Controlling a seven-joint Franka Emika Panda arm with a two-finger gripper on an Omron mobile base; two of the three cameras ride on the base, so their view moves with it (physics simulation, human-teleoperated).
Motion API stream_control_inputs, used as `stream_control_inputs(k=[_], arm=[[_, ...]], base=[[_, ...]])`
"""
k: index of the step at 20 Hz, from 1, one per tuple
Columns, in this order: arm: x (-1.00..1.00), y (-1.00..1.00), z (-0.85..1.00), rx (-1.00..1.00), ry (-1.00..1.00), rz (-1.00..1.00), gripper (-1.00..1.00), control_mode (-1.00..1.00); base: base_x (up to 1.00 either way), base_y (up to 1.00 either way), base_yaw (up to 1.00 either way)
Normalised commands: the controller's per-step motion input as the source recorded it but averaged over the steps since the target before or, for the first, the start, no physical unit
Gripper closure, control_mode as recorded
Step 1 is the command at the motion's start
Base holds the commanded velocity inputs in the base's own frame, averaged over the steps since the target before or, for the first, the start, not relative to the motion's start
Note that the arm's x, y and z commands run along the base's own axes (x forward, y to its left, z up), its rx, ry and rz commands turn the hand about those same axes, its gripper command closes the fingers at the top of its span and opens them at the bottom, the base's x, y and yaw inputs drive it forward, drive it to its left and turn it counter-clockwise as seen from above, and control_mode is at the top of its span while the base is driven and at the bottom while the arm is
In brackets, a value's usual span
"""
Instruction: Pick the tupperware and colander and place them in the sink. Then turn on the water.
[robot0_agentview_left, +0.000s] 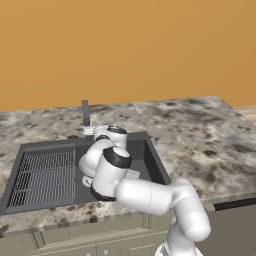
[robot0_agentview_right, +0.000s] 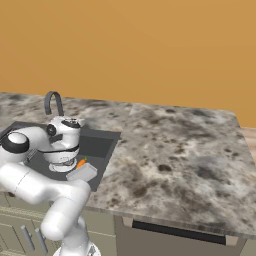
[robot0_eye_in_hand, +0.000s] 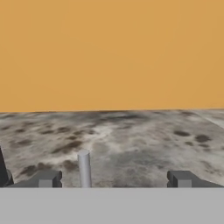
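Note:
The dark grey sink (robot0_agentview_left: 150, 155) is set into the counter, with its dark faucet (robot0_agentview_left: 85, 112) (robot0_agentview_right: 52, 102) at the back rim. The pale tupperware (robot0_agentview_right: 82, 173) (robot0_agentview_left: 132, 174) lies in the basin beside the round white colander (robot0_agentview_right: 60, 167), which the hand partly hides. My gripper (robot0_eye_in_hand: 114, 179) hangs over the back of the basin near the faucet. It is open and holds nothing. In the hand view a thin grey upright rod (robot0_eye_in_hand: 84, 168) stands between the fingertips (robot0_eye_in_hand: 46, 179), left of centre. No water falls at the spout.
A ribbed drainboard (robot0_agentview_left: 42, 177) takes up the sink's left part. A small orange carrot (robot0_agentview_right: 81, 163) lies in the basin by the tupperware. Speckled stone counter (robot0_agentview_left: 200, 140) runs wide to the right, and an orange wall (robot0_agentview_left: 128, 50) closes the back.

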Motion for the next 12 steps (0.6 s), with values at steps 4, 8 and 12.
stream_control_inputs(k=[4,8,12], arm=[[0.01,-0.19,0.00,0.00,0.00,-0.09,-1.00,-1.00],[0.04,-0.35,0.00,0.00,0.00,-0.02,-1.00,-1.00],[0.03,-0.42,0.00,0.00,0.00,0.00,-1.00,-1.00]], base=[[0.00,0.00,0.00],[0.00,0.00,0.00],[0.00,0.00,0.00]])
